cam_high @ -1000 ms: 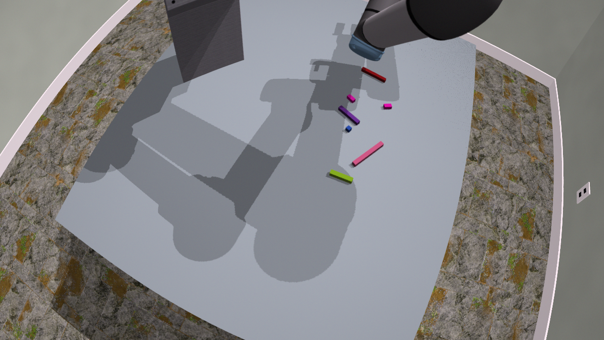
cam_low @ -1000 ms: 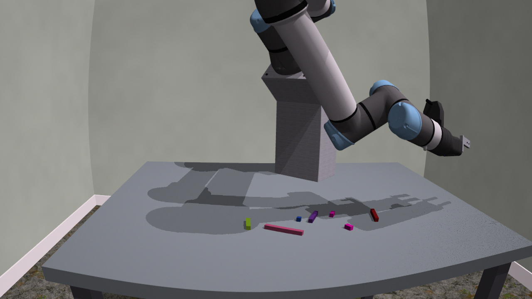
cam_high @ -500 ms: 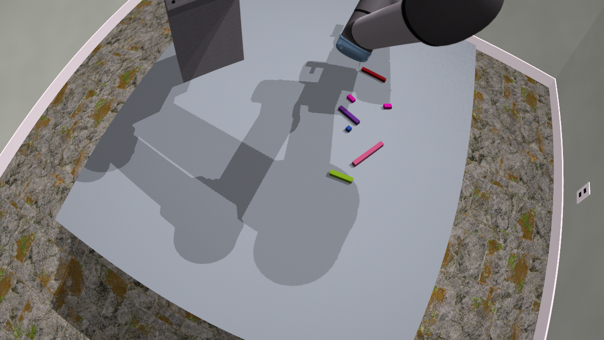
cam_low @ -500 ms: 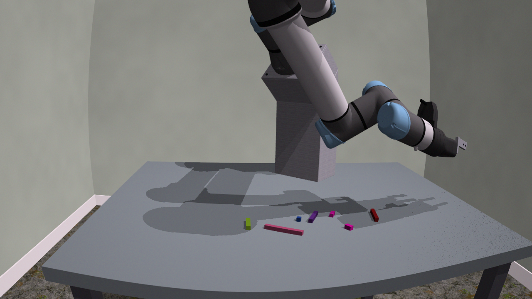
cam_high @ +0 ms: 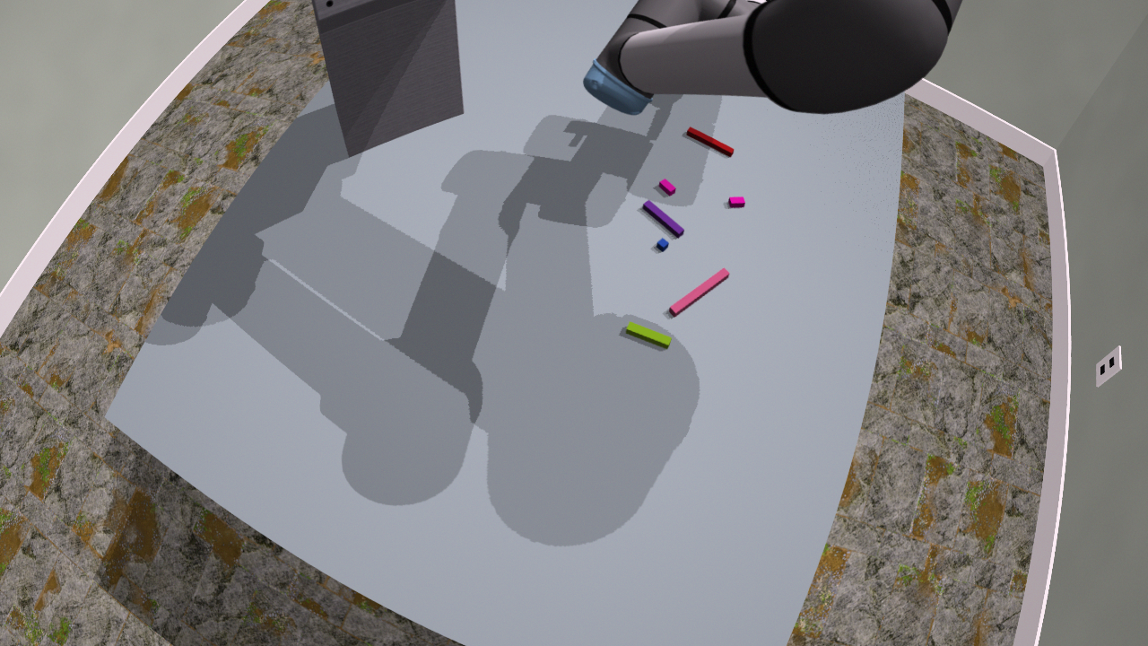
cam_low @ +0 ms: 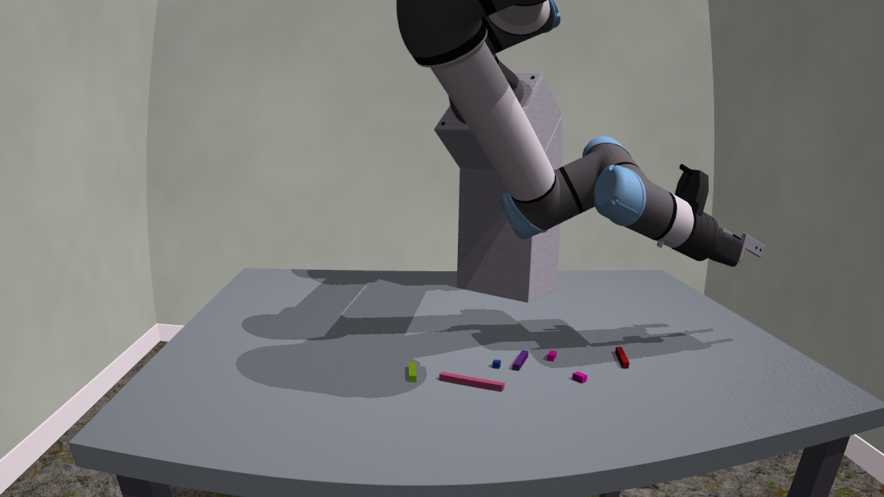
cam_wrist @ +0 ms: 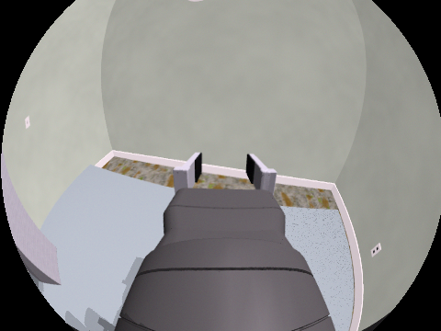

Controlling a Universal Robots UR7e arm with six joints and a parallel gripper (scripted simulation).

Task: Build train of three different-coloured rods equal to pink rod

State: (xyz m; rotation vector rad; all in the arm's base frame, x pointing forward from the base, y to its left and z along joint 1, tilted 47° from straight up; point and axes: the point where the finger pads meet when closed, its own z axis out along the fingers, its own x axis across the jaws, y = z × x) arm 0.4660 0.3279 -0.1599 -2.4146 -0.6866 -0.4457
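The pink rod lies flat on the grey table and also shows in the exterior view. Near it lie a lime rod, a small blue rod, a purple rod, two magenta rods and a red rod. All lie apart from one another. My gripper is open and empty, high above the table's right side, pointing outward. In the wrist view its fingers hold nothing.
The arm's grey pedestal stands at the back of the table. The arm's elbow hangs beyond the rods in the overhead view. The table edge and stone floor lie beyond the gripper.
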